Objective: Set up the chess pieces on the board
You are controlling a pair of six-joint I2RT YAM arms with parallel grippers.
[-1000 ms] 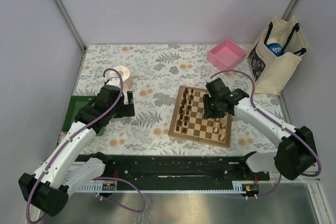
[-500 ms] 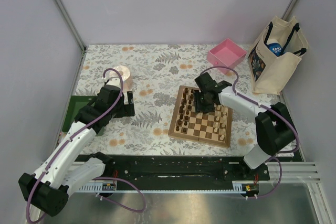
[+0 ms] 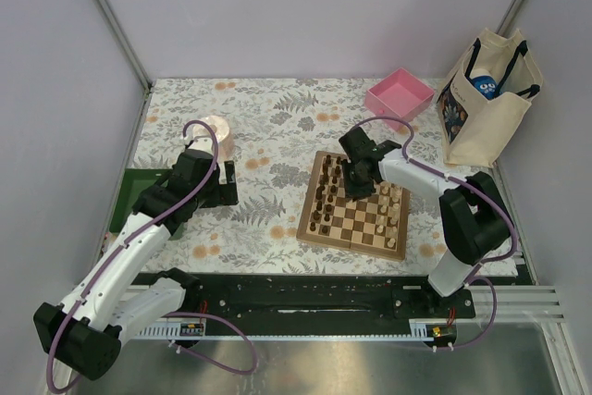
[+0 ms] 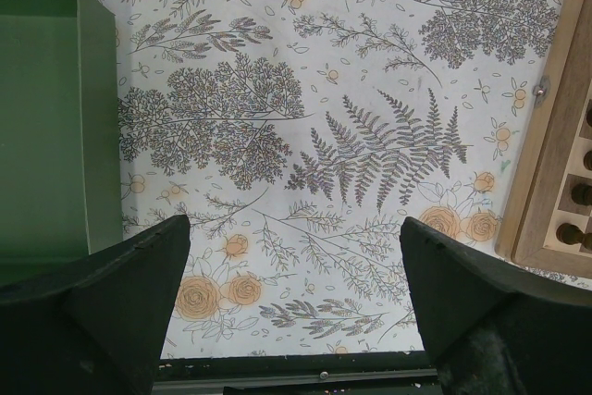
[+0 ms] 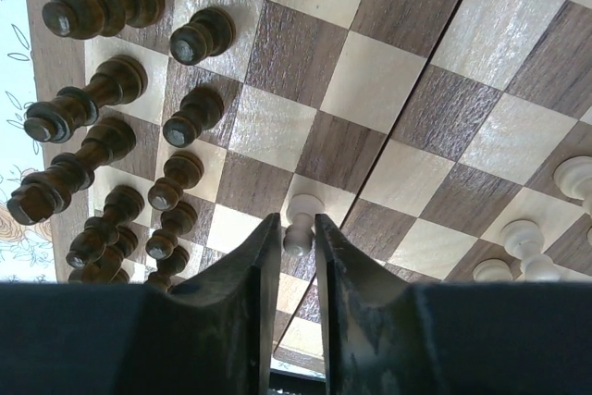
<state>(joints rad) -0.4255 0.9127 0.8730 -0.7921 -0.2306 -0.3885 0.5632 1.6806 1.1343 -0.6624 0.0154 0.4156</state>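
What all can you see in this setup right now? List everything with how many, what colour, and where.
board: one, dark and tan chequered wood, centre-right of the cloth
dark chess pieces: many, dark brown, two rows along the board's left side
pale chess pieces: several, tan, toward the board's right side
pink tray: one, pink, beyond the board
tote bag: one, cream with a print, far right corner
green tray: one, green, left edge
round object: one, pale pink, far left
cloth: one, white floral, under everything
rail: one, black, near edge
left tool: one, black, open, over the cloth left of the board
right tool: one, black, over the board, tips either side of a pale pawn; grip unclear
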